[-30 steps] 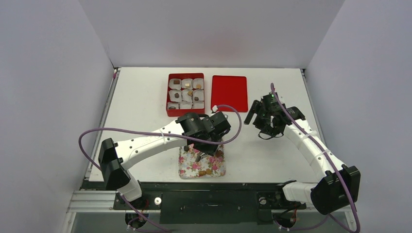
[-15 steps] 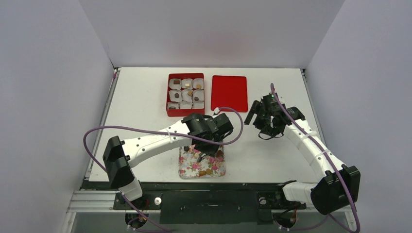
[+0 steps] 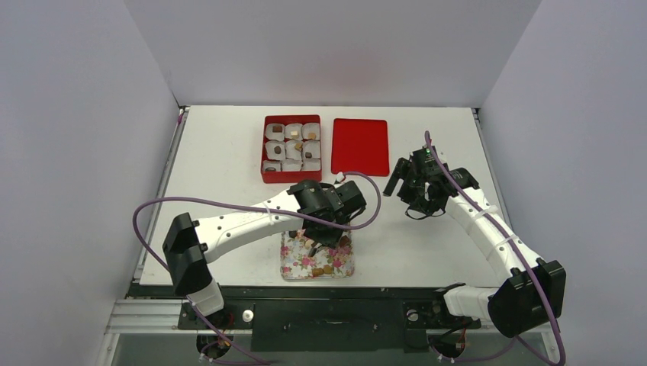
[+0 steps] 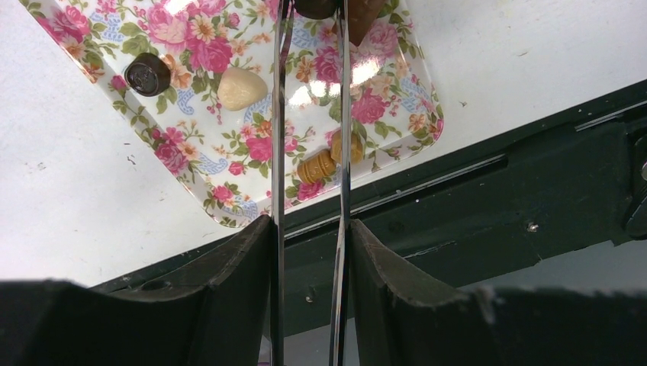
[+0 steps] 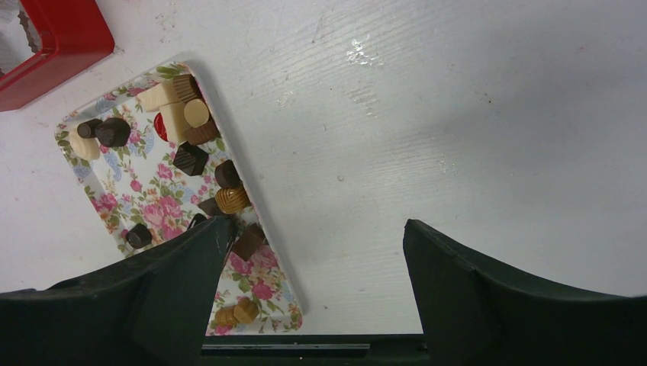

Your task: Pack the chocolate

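The chocolate lies on a floral tray [image 3: 294,264] at the near table edge. In the left wrist view the tray [image 4: 229,216] holds a dark round piece [image 4: 147,73], a cream piece [image 4: 238,89] and tan pieces [image 4: 317,166]. My left gripper [image 3: 324,238] hangs over the tray. Its fingers [image 4: 311,223] press on a pair of thin metal tweezers [image 4: 279,114]. A dark brown chocolate [image 4: 317,6] sits between the blades at the top edge; the tips are cut off. My right gripper [image 3: 418,200] is open and empty over bare table [image 5: 317,229]. Beside it the tray [image 5: 145,194] holds several pieces.
A red box [image 3: 265,149] with white paper cups, some holding one piece, stands at the back middle. A flat red lid [image 3: 360,146] lies to its right. A corner of the box shows in the right wrist view [image 5: 69,46]. The table's dark front rail [image 4: 488,206] runs just past the tray.
My left gripper has settled lower over the tray. The right arm has not moved.
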Motion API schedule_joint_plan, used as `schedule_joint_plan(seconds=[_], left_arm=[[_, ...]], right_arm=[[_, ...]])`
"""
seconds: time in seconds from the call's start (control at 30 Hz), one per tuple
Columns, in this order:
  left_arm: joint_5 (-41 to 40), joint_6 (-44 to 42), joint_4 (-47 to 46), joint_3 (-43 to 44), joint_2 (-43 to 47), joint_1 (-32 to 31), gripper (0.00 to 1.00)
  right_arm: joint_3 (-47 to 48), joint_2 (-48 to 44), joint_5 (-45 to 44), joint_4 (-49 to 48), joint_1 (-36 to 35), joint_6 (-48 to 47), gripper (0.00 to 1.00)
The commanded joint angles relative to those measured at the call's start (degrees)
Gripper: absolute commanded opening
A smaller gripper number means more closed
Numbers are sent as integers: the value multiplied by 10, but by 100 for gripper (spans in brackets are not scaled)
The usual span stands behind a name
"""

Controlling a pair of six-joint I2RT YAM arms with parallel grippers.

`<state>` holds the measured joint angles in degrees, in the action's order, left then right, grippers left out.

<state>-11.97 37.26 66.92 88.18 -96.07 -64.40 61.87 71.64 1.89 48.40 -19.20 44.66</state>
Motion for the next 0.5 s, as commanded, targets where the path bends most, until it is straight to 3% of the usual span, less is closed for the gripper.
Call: schedule_joint_plan(seconds=[0.0,0.47], left_arm=[[-13,2,6,0,2,2,36],[-12,0,-3,-11,-2,10,36]], right_arm=[[0,-9,-9,-18,0,0,81],[-1,-5,-6,-21,0,0,81]])
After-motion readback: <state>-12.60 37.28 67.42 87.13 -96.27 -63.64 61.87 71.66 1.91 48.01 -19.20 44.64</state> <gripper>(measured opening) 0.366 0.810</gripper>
